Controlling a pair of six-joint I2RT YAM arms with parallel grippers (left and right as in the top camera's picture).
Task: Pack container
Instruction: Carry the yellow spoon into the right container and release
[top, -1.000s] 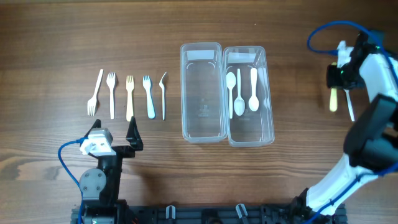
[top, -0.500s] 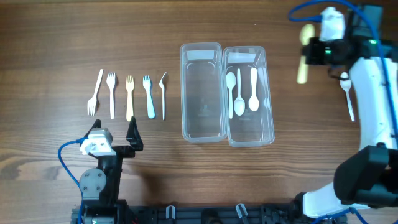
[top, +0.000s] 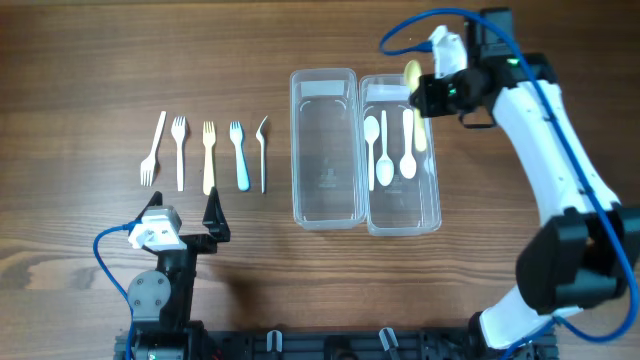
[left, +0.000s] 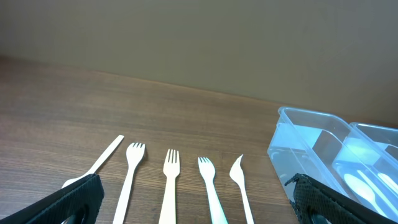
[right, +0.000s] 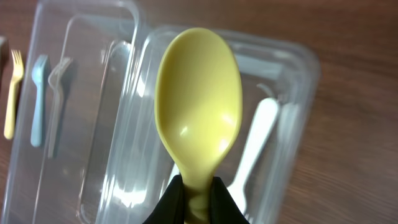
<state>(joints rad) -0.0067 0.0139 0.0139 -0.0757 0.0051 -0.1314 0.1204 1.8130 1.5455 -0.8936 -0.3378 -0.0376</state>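
Observation:
Two clear containers stand side by side mid-table. The left container (top: 325, 170) (right: 93, 93) holds nothing. In the right container (top: 405, 205) (right: 298, 93) lie three white spoons (top: 385, 150) (right: 258, 143). My right gripper (top: 432, 95) (right: 198, 202) is shut on the neck of a yellow spoon (top: 413, 72) (right: 199, 118) and holds it above the right container's far end. Several forks (top: 208, 156) (left: 169, 186) lie in a row to the left. My left gripper (top: 185, 215) (left: 199, 208) rests open just in front of that row, holding nothing.
The left arm's base (top: 160, 290) with its blue cable sits at the table's front edge. The right arm (top: 550, 150) stretches across the right side of the table. Bare wood lies between the forks and the containers.
My right arm has swung left from the table's right side, carrying the yellow spoon to above the right container. The left arm has not moved.

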